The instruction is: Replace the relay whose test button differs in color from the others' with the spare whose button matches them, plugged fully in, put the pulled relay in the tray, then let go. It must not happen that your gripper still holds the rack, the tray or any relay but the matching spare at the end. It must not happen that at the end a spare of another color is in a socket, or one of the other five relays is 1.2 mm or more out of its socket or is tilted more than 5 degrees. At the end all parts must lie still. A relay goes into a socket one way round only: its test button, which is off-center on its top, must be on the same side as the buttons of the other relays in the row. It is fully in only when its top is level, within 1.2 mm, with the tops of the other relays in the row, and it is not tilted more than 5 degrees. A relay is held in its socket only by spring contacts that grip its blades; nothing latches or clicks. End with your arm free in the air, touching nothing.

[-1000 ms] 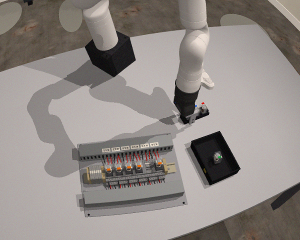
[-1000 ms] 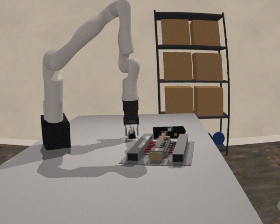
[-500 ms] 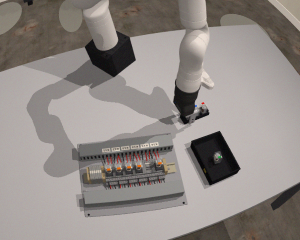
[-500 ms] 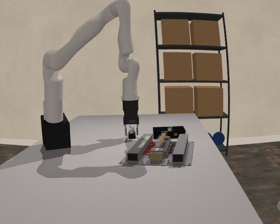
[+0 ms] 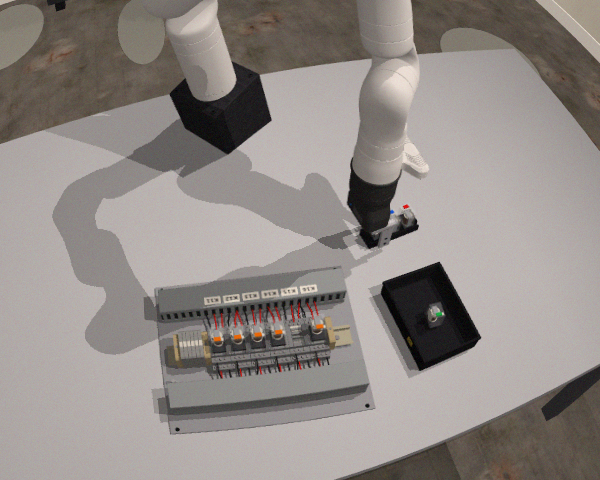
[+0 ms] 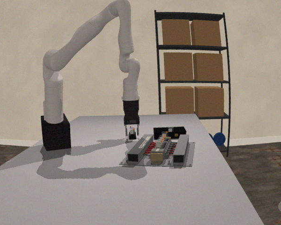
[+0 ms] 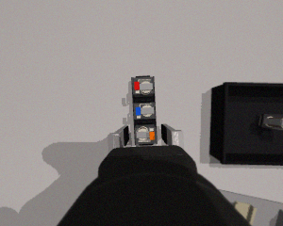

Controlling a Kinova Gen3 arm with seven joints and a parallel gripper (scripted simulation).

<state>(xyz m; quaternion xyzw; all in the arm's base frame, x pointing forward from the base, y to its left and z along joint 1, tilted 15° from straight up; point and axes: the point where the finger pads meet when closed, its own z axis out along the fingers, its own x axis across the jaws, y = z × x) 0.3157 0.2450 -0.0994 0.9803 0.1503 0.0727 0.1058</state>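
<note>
My gripper [image 7: 144,132] is open, its fingers standing on either side of the orange-button spare relay [image 7: 145,135] without closing on it. That spare sits in a small black holder [image 5: 396,234] with a blue-button relay [image 7: 144,110] and a red-button relay [image 7: 144,87]. The panel [image 5: 261,343] holds a row of relays with orange buttons [image 5: 257,335], and one socket [image 5: 296,329] in the row stands empty. A green-button relay [image 5: 435,314] lies in the black tray [image 5: 425,322], also seen in the wrist view [image 7: 275,122].
The arm's black base [image 5: 220,105] stands at the back left of the table. A shelf with cardboard boxes [image 6: 191,65] stands beyond the table. The grey wire duct [image 5: 251,297] runs along the panel's far side.
</note>
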